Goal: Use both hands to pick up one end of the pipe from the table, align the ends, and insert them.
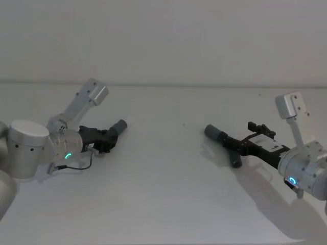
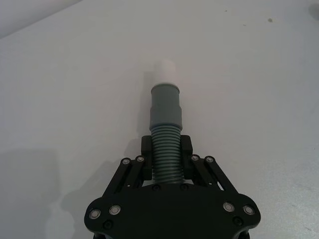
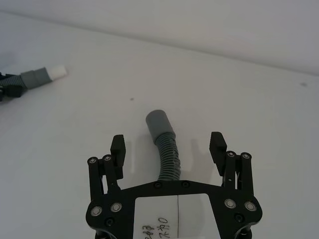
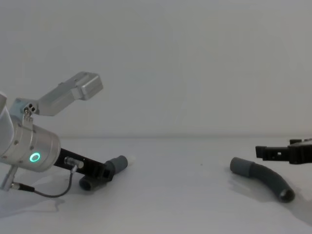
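Two pieces of the pipe lie on the white table point(image 1: 163, 199). My left gripper point(image 1: 106, 138) is shut on the ribbed part of the left piece point(image 2: 166, 154), low at the table. That piece's grey cuff with a white tip point(image 2: 163, 74) sticks out past the fingers and points toward the middle. The right piece point(image 1: 225, 145) lies curved on the table, its wider grey cuff point(image 3: 158, 122) pointing left. My right gripper point(image 3: 168, 148) is open, straddling the ribbed hose. In the chest view it point(image 4: 275, 153) hovers just above the piece point(image 4: 265, 178), not touching.
A thin grey cable point(image 4: 44, 192) loops from the left wrist to the left gripper. The pale wall meets the table's far edge point(image 1: 168, 84). A small dark speck point(image 1: 184, 124) marks the table between the two pieces.
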